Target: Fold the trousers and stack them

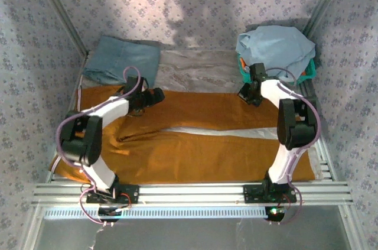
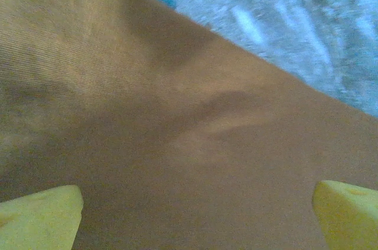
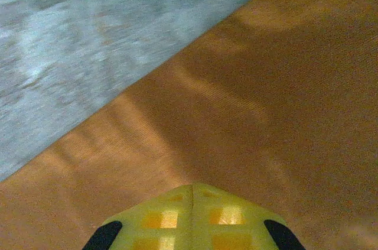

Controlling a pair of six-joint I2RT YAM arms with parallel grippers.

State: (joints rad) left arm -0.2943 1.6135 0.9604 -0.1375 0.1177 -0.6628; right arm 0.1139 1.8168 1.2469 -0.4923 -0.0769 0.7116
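Note:
The rust-orange trousers (image 1: 207, 155) lie flat across the table, their two legs running left to right with a pale strip between them. My left gripper (image 1: 155, 95) hovers over the far leg near its back edge. In the left wrist view its yellow fingertips (image 2: 41, 217) stand wide apart, open (image 2: 198, 220), with smooth trouser cloth (image 2: 177, 114) below and nothing between them. My right gripper (image 1: 248, 97) is at the far leg's back edge on the right. Its fingers meet tip to tip, shut (image 3: 193, 188), just above the trouser cloth (image 3: 266, 84), with no fold visible between them.
A folded teal-blue garment (image 1: 121, 61) lies at the back left. A pale light-blue garment (image 1: 274, 46) is heaped on a green basket (image 1: 307, 74) at the back right. Bare grey marbled table (image 1: 195, 70) runs behind the trousers. Patterned walls close in on three sides.

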